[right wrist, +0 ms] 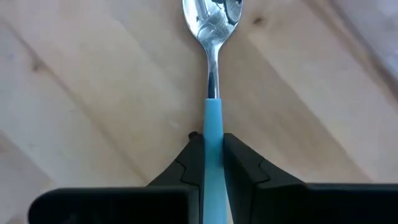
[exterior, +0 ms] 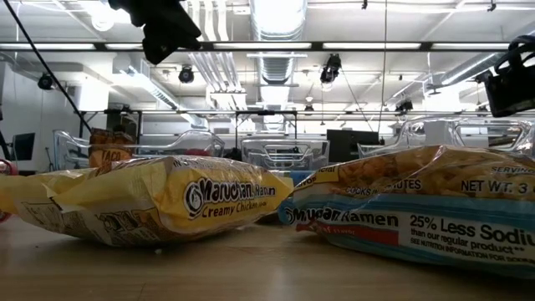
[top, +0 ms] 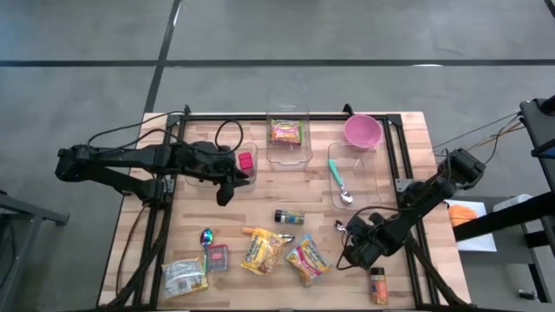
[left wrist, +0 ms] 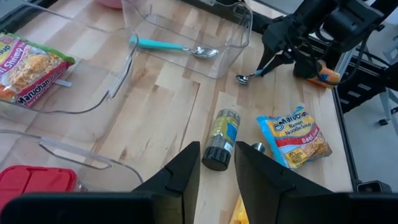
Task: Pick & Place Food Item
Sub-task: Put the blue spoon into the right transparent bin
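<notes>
Two dark fingers of the right gripper (right wrist: 212, 155) pinched on a blue-handled spoon (right wrist: 212, 74) lying near the ramen packet (top: 308, 259); grasp step, lift due next. Left gripper (left wrist: 216, 171) narrowly parted, empty, waiting well beyond that packet.

Right gripper (right wrist: 212, 158) clamped, low

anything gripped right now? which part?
Right gripper is shut on the blue-handled spoon, pinching its blue handle just below the metal neck. Left gripper holds nothing, hovering above the table.
</notes>
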Robot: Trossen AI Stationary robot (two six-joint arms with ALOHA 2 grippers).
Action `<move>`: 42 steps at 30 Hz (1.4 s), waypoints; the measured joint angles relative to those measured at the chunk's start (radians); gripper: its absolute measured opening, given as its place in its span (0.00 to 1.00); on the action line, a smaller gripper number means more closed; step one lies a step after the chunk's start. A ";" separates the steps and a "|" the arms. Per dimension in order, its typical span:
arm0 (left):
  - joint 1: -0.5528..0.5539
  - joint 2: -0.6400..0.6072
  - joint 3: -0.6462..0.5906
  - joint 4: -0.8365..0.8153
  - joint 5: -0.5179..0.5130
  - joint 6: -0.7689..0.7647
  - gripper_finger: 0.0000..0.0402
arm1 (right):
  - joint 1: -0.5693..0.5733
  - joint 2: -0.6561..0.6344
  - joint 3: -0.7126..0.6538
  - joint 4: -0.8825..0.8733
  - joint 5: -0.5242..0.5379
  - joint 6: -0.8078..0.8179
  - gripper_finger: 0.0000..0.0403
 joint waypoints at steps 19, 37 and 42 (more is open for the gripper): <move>0.003 0.000 0.000 0.029 0.000 0.024 0.27 | 0.003 0.000 0.194 -0.031 0.049 -0.051 0.07; 0.004 0.000 0.000 0.052 -0.004 0.015 0.27 | -0.047 -0.266 0.257 -0.334 0.402 0.171 0.07; 0.004 0.000 0.000 0.053 -0.004 0.015 0.27 | -0.156 -0.364 0.254 -0.346 0.404 0.065 0.07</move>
